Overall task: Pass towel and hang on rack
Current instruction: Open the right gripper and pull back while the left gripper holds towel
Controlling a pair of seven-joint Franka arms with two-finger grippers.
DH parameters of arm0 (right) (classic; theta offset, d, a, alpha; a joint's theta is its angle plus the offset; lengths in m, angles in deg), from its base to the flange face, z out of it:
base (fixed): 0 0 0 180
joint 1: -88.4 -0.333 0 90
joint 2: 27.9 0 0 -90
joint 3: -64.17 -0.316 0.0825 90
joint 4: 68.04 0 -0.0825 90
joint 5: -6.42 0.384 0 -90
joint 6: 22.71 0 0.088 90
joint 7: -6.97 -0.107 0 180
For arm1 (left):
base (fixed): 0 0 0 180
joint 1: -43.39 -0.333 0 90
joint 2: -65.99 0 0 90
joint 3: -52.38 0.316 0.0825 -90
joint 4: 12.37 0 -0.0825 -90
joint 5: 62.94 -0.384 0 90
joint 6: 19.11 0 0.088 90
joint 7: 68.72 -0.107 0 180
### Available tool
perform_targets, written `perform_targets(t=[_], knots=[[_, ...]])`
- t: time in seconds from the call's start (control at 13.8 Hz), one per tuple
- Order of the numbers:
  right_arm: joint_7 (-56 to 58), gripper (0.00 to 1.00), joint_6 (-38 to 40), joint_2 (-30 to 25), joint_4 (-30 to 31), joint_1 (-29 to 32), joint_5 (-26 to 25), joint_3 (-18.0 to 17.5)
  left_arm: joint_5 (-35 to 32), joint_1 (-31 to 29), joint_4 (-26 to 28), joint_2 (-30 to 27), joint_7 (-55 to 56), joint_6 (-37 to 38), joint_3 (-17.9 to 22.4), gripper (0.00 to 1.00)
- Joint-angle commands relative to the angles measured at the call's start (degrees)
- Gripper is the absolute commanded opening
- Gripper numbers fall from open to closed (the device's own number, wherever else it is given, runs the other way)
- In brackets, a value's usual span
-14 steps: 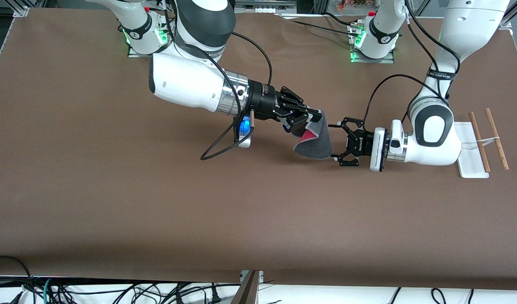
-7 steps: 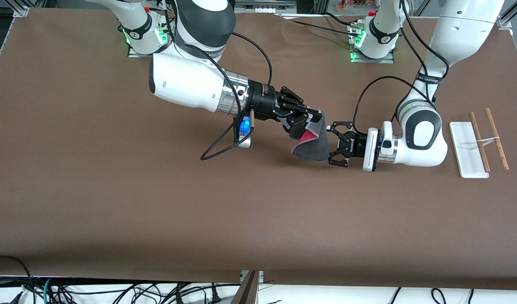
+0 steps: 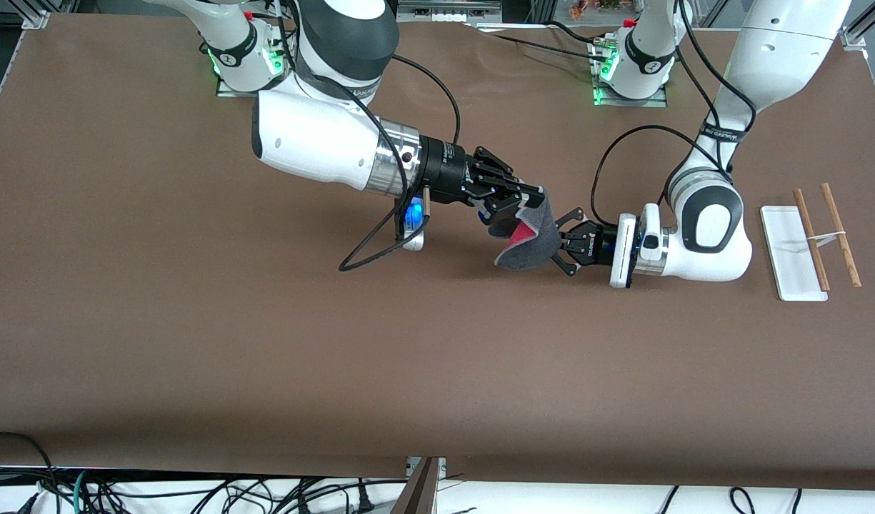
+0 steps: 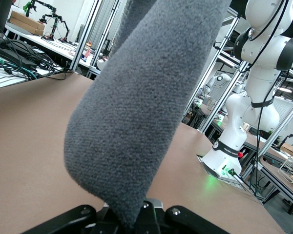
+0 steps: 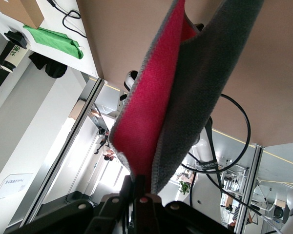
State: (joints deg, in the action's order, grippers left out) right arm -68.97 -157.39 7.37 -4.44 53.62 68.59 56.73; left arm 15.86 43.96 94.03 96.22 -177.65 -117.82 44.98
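Mid-handover above the middle of the bench (image 3: 194,343): the right gripper (image 3: 517,203) holds the towel (image 3: 533,243) clenched by one edge, the cloth drooping grey side out with a flash of pink inside. The left gripper (image 3: 564,246) is pressed up against the hanging fold — its wrist view shows the fabric running down between its fingers, which look closed on it. The rack (image 3: 808,243) stands untouched at the left arm's end of the bench. The risk from here — if the right gripper lets go before the left's bite is secure, the limp towel could slip out and drop.
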Motion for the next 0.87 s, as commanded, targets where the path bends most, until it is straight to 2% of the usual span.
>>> perform_targets(t=[0.0, 0.44, 0.58, 0.8], knots=[[-0.7, 1.00, -0.1, 0.9, -2.3, 0.1, 0.4, 0.2, 1.7, -0.3, -0.8, 0.7, -2.8, 0.7, 0.0, 0.00], [-0.1, 1.00, 3.4, 0.6, -2.3, 6.2, 0.6, 0.2, -1.2, -1.3, -3.0, 0.2, -0.1, 3.3, 0.5, 0.00], [0.4, 1.00, 8.6, 0.2, -2.3, 9.7, 0.6, 0.3, -5.4, -2.5, -5.9, 0.1, 4.9, 4.6, 0.6, 0.00], [3.2, 1.00, 13.7, -0.3, -2.3, 13.2, 0.0, 0.4, -16.5, -4.6, -12.4, 0.1, 13.5, 6.6, 0.7, 0.00]])
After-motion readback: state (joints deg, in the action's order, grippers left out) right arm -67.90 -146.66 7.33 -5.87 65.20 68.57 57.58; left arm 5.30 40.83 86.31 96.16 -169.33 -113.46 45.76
